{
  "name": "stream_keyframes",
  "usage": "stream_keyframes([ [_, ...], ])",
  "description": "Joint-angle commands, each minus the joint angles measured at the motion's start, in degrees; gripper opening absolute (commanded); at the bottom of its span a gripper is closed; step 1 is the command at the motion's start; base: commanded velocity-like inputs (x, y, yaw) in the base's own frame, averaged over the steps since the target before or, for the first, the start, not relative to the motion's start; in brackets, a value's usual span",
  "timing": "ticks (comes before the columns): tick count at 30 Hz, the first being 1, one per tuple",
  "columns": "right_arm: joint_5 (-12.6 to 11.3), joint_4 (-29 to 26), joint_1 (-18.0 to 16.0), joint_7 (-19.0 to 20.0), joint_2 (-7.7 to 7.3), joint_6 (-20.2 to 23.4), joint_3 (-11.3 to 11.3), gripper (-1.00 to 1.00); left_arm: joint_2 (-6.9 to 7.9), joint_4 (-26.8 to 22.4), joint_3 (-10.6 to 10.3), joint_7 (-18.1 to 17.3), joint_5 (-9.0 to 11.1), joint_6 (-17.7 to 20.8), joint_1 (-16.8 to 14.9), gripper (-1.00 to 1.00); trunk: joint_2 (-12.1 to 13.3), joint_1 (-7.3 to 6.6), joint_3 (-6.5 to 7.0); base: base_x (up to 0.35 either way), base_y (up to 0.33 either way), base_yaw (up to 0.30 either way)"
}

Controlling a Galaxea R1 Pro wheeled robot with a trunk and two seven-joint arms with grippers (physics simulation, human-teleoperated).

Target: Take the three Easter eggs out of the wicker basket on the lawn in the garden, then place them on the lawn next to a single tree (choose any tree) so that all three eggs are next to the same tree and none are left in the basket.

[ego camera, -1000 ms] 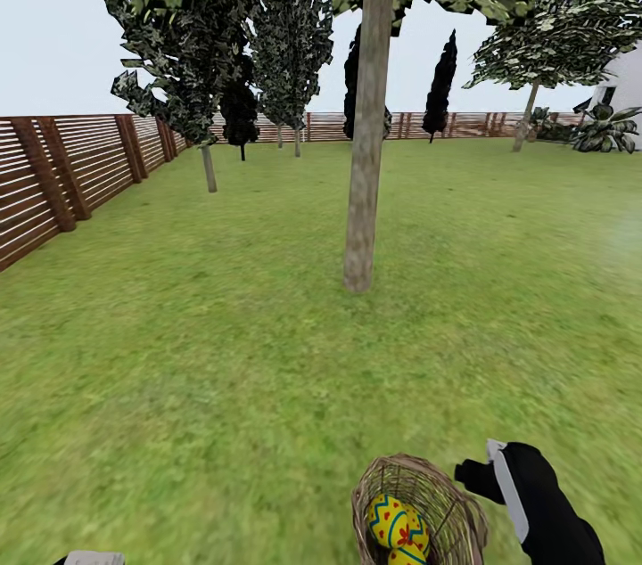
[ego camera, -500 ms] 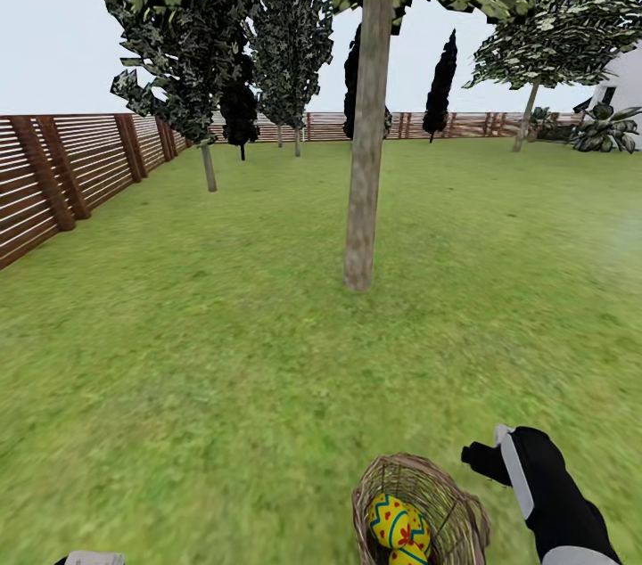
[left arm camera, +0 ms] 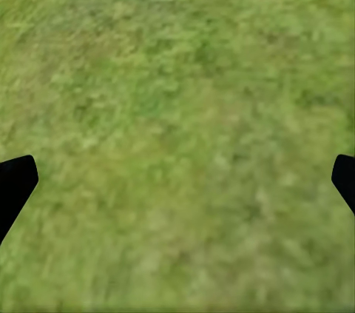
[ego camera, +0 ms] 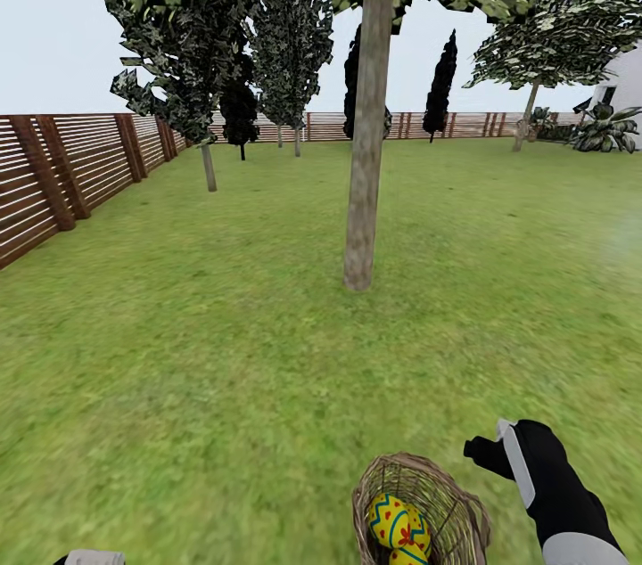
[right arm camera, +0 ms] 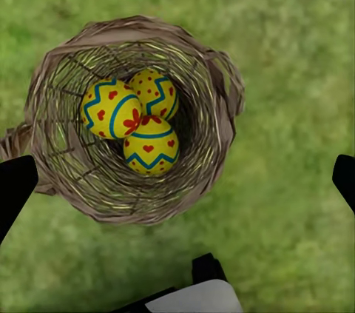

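Right pincer [right arm camera: 177, 180] hangs wide above the wicker basket [right arm camera: 214, 91]; left pincer [left arm camera: 177, 180] wide over lawn [left arm camera: 177, 69]; advise lowering centred on the topmost of three Easter eggs [right arm camera: 111, 108], clear of the rim.

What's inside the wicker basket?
Three Easter eggs, yellow with blue zigzags and red marks, sit bunched together in the wicker basket. The eggs cover the basket's floor beneath them, so that part is hidden.

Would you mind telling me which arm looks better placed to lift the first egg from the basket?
The right. Its gripper hangs open beside the wicker basket, looking down on the three eggs. The left gripper, also open, faces bare lawn.
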Motion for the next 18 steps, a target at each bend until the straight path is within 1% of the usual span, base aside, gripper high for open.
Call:
stream_keyframes([
  [1,-0.3,-0.1,0.0,-0.4,-0.01,0.2,0.0,1.0,-0.02,-0.1,0.1,-0.3,0.0,-0.1,0.0,1.0,-0.1,0.01,-0.07,0.0,0.0,0.0],
  [7,-0.3,0.0,-0.1,-0.4,0.05,0.2,0.1,1.0,-0.02,-0.1,0.1,-0.3,-0.2,-0.1,0.0,1.0,-0.1,0.01,-0.07,0.0,0.0,-0.006],
  [9,-0.4,0.0,-0.1,-0.4,0.06,0.2,0.0,1.0,-0.02,-0.1,0.1,-0.3,-0.3,-0.1,0.0,1.0,-0.1,0.01,-0.07,0.0,0.0,-0.089],
  [12,-0.5,0.0,-0.1,-0.4,0.08,0.2,0.0,1.0,0.02,-0.1,0.1,-0.3,-0.3,-0.1,0.0,1.0,-0.1,0.01,-0.07,0.0,0.0,-0.182],
  [18,-0.6,0.0,-0.1,-0.4,0.22,0.2,0.0,1.0,0.06,0.0,0.0,-0.3,-0.5,-0.1,0.1,1.0,-0.1,0.01,-0.07,0.0,0.0,-0.257],
])
